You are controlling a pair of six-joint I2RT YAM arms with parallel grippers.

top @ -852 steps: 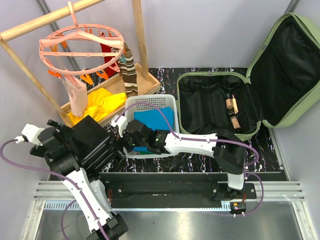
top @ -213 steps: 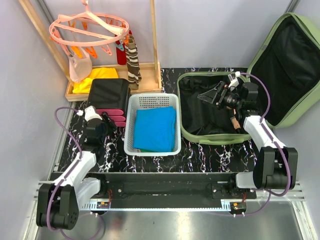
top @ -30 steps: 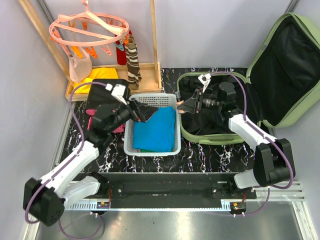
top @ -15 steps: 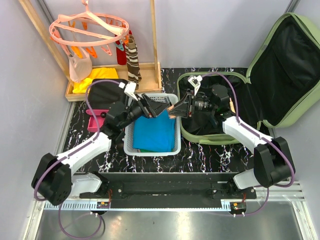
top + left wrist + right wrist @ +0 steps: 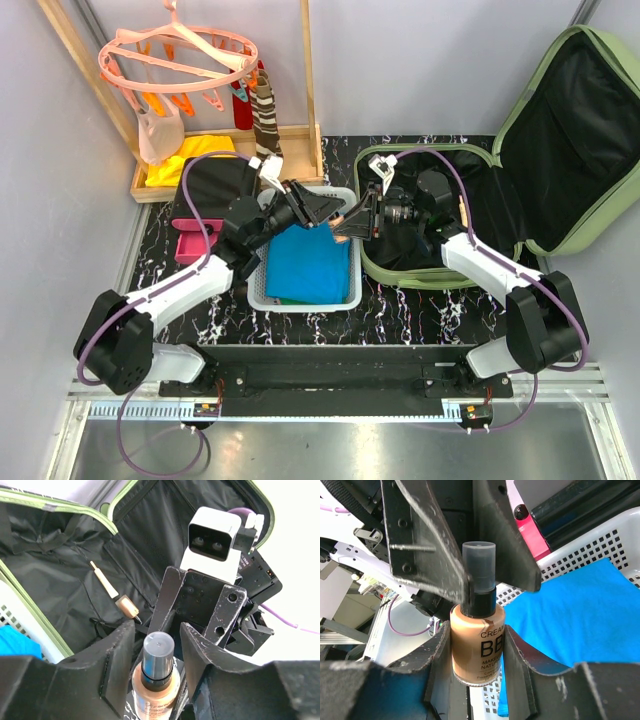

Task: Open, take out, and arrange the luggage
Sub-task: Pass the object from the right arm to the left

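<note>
Hovering over right rim of white basket (image 5: 262, 262), both claws meet on one bottle (image 5: 477, 645) of tan BB cream. Right gripper (image 5: 476, 632): part-open, jaws clamped on bottle body. Left gripper (image 5: 157, 627): about half open, fingers close either side of same bottle; firm grip or not, cannot tell. Luggage (image 5: 575, 130) lies open at table's right, lid propped up against wall.
</note>
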